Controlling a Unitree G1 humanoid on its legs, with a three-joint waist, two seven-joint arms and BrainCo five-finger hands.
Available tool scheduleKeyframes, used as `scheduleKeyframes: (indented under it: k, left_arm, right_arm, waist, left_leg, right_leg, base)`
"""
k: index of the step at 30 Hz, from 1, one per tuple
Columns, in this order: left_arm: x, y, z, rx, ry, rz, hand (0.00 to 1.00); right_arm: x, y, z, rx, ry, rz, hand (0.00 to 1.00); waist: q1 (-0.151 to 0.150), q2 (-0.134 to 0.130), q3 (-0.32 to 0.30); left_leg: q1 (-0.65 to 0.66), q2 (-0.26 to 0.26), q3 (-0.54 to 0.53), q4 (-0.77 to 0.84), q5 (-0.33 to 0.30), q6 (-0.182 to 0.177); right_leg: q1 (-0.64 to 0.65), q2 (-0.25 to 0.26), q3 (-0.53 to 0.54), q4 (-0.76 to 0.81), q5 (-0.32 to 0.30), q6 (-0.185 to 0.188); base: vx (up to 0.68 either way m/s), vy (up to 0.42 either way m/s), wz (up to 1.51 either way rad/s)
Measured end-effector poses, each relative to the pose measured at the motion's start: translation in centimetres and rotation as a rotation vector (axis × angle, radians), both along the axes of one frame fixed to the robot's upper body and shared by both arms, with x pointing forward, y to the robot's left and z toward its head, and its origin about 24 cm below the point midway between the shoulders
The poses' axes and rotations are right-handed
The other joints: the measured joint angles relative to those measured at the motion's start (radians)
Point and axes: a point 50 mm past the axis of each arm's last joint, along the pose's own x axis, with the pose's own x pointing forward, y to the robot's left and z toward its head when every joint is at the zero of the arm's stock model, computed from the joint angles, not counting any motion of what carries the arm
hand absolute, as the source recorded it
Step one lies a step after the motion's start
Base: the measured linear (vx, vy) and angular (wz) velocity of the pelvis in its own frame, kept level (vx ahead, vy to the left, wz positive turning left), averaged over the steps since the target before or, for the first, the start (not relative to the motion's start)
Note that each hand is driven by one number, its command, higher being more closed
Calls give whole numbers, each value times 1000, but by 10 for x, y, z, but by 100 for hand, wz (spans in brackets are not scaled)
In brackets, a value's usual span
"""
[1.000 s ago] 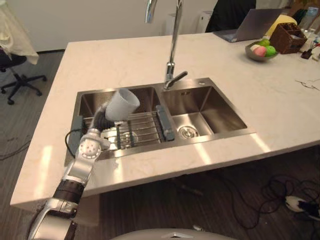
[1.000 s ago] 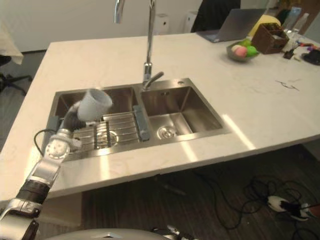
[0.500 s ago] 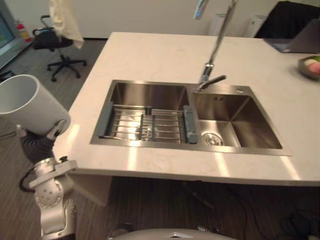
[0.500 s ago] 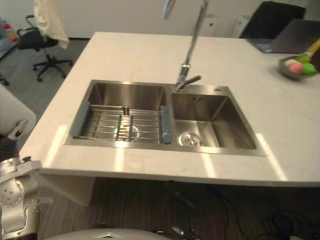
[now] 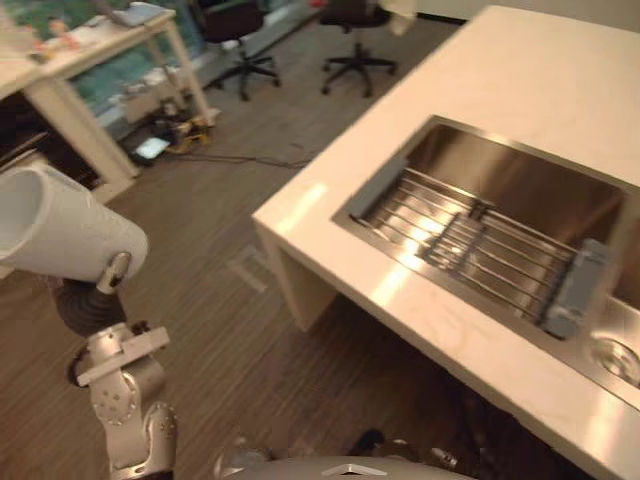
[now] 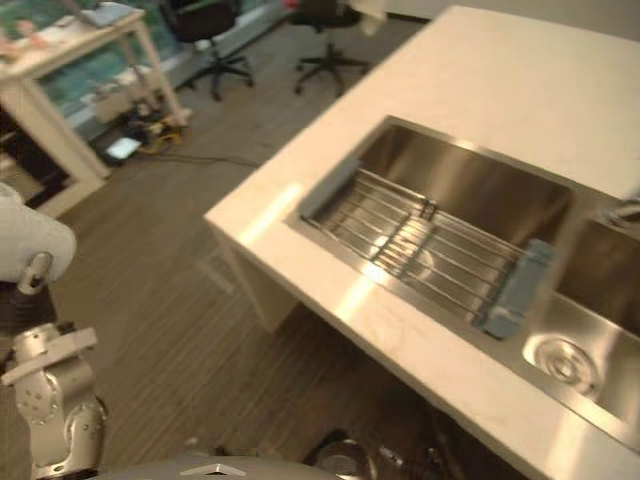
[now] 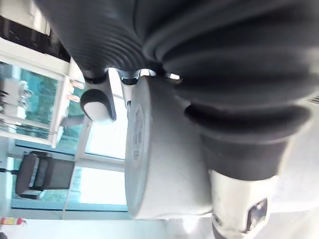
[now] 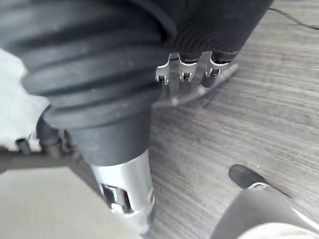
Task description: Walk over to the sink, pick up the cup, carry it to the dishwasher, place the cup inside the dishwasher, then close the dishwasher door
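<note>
Left hand (image 5: 95,300) curls round the tilted white cup (image 5: 62,235), which juts above it.

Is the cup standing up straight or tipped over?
Roughly upright. The cup is held in the left hand, mouth pointing up.

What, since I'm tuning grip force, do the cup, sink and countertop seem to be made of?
The cup, held in the left hand, is opaque white, matte and smooth: plastic or ceramic, the look leaves it open. The sink looks like brushed stainless steel, judging by its grey metallic sheen. The countertop seems pale polished stone or a stone-like composite, with glossy light streaks along its edge.
</note>
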Motion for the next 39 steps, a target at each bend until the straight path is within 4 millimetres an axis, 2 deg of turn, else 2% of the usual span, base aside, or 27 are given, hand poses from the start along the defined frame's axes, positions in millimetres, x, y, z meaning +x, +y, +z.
scheduleKeyframes:
  k: [3, 4, 6, 7, 8, 9, 10, 11, 12, 13, 15, 16, 17, 18, 20, 21, 23, 26, 28, 32, 33, 36, 39]
  left_arm:
    - [3, -13, -5, -25, 17, -42, 100]
    - [2, -17, -6, -23, 24, -50, 100]
    - [0, -21, -6, -17, 26, -66, 100]
    - [0, -27, -3, -5, 21, -82, 100]
    - [1, -29, -3, 25, 30, -96, 100]
    - [1, -31, -4, 30, 43, -112, 100]
    - [2, -35, -10, 48, 75, -146, 100]
    - [5, -39, -15, 65, 98, -181, 100]
    - [6, -40, -18, 65, 108, -193, 100]
    - [7, -41, -27, 57, 136, -204, 100]
    - [9, -43, -42, 25, 192, -232, 100]
    - [11, -49, -47, 28, 205, -270, 100]
    - [13, -53, -47, 37, 205, -294, 100]
    - [14, -60, -45, 51, 194, -332, 100]
    - [17, -69, -41, 73, 170, -380, 100]
    - [19, -75, -40, 86, 168, -413, 100]
    - [20, -79, -38, 115, 156, -433, 100]
    - [27, -86, -32, 135, 142, -450, 100]
    - [28, -88, -32, 152, 154, -451, 100]
    - [27, -88, -32, 158, 157, -451, 100]
    - [25, -77, -26, 199, 145, -419, 100]
    - [25, -78, -26, 199, 145, -419, 100]
    - [21, -76, -31, 174, 167, -399, 100]
  right_arm:
    - [13, -9, 5, -13, -3, 11, 0]
    - [18, -12, 6, -14, -1, 16, 0]
    - [25, -14, 8, -12, 0, 28, 0]
    - [25, -16, 8, -9, 7, 46, 0]
    - [24, -9, 4, 17, 17, 44, 0]
    - [20, -4, 1, 33, 29, 50, 0]
    - [3, 9, -7, 79, 67, 36, 0]
    - [-16, 22, -14, 125, 109, 9, 0]
    - [-23, 26, -16, 140, 126, 0, 0]
    - [-33, 30, -19, 158, 151, -4, 0]
    - [-36, 30, -19, 171, 141, -43, 0]
    - [-36, 30, -19, 177, 124, -64, 0]
    - [-36, 30, -18, 178, 114, -69, 0]
    - [-32, 30, -17, 172, 82, -76, 0]
    - [-25, 30, -14, 166, 26, -83, 0]
    - [-23, 31, -14, 167, 4, -85, 0]
    - [-21, 36, -15, 185, -4, -59, 0]
    - [-21, 45, -17, 223, 1, -15, 0]
    - [-21, 58, -20, 255, 28, 38, 0]
    - [-7, 68, -22, 294, 44, 112, 0]
    - [10, 81, -21, 333, 59, 315, 0]
    - [8, 81, -22, 333, 62, 313, 0]
    - [-8, 78, -23, 338, 90, 289, 0]
  waist:
    - [-3, -2, 1]
    - [-3, -1, 0]
    - [-6, 0, -1]
    - [-4, 3, -3]
    - [9, -37, -2]
    - [5, -54, -8]
    - [-2, -79, -25]
    - [-10, -96, -37]
    - [-10, -96, -37]
    - [-12, -83, -30]
    - [-25, -52, -12]
    - [-36, -54, -14]
    - [-40, -59, -17]
    - [-42, -75, -26]
    - [-40, -108, -47]
    - [-39, -127, -71]
    - [-45, -115, -91]
    - [-64, -100, -85]
    - [-63, -94, -89]
    - [-40, -98, -99]
    - [-33, -123, -117]
    - [-38, -125, -119]
    - [-36, -122, -137]
  left_leg:
    - [64, 18, 17, -122, 8, -58]
    - [94, 14, 59, -184, 4, -71]
    - [107, -20, 90, -305, -6, -130]
    - [103, -59, 82, -389, -9, -199]
    - [92, -129, 57, -419, -16, -247]
    - [67, -151, 25, -416, -30, -228]
    - [0, -179, -66, -391, -52, -188]
    - [-67, -189, -177, -353, -74, -148]
    - [-100, -193, -224, -337, -82, -131]
    - [-144, -197, -310, -316, -91, -105]
    - [-149, -202, -410, -331, -83, -79]
    - [-133, -230, -469, -364, -67, -66]
    - [-126, -247, -496, -378, -59, -61]
    - [-106, -280, -531, -417, -42, -60]
    - [-86, -336, -564, -468, -18, -60]
    - [-65, -359, -592, -502, -3, -69]
    - [-50, -356, -615, -555, 24, -81]
    - [-25, -354, -669, -625, 67, -88]
    - [-1, -350, -691, -644, 76, -92]
    - [-1, -362, -712, -648, 82, -81]
    - [-13, -416, -714, -673, 115, -43]
    - [-13, -416, -711, -673, 116, -42]
    - [6, -411, -677, -673, 102, -47]
  right_leg:
    - [-8, -80, -88, 70, 8, 9]
    - [-12, -117, -124, 110, 16, 12]
    - [-16, -147, -162, 129, 57, 11]
    - [-14, -165, -192, 124, 102, 14]
    - [-12, -214, -182, 114, 162, 19]
    - [-14, -229, -143, 95, 201, 14]
    - [-33, -218, 51, 58, 232, -2]
    - [-32, -146, 276, 18, 204, 6]
    - [-27, -108, 367, 8, 185, 10]
    - [-23, -19, 539, 8, 112, 57]
    - [-7, 135, 729, 13, -7, 142]
    - [1, 198, 792, -5, -29, 158]
    - [3, 216, 812, -23, -29, 157]
    - [-5, 234, 843, -62, -16, 152]
    - [-39, 233, 897, -103, 58, 148]
    - [-60, 229, 912, -71, 80, 114]
    - [-57, 236, 917, -72, 73, 114]
    - [-26, 237, 856, -107, 72, 100]
    - [18, 240, 826, -127, 72, 99]
    - [44, 228, 813, -168, 83, 105]
    - [78, 189, 814, -274, 167, 135]
    - [79, 190, 816, -279, 168, 139]
    - [113, 197, 826, -353, 196, 130]
  base:
    - [-250, 286, 112]
    - [-222, 410, 78]
    - [-251, 458, 72]
    - [-305, 478, 74]
    - [-321, 450, 86]
    - [-327, 409, 134]
    - [-276, 331, 212]
    - [-196, 292, 232]
    - [-69, 245, 234]
    - [-1, 174, 181]
    - [-9, 150, 179]
    - [-4, 120, 152]
    - [12, 119, 149]
    - [10, 48, 112]
    - [-3, -43, 81]
    - [-7, -89, 41]
    - [65, -56, 37]
    - [37, -71, 51]
    - [2, -29, 43]
    - [-49, 18, 17]
    - [-38, 12, 6]
    - [-11, -5, -4]
    - [2, -9, -25]
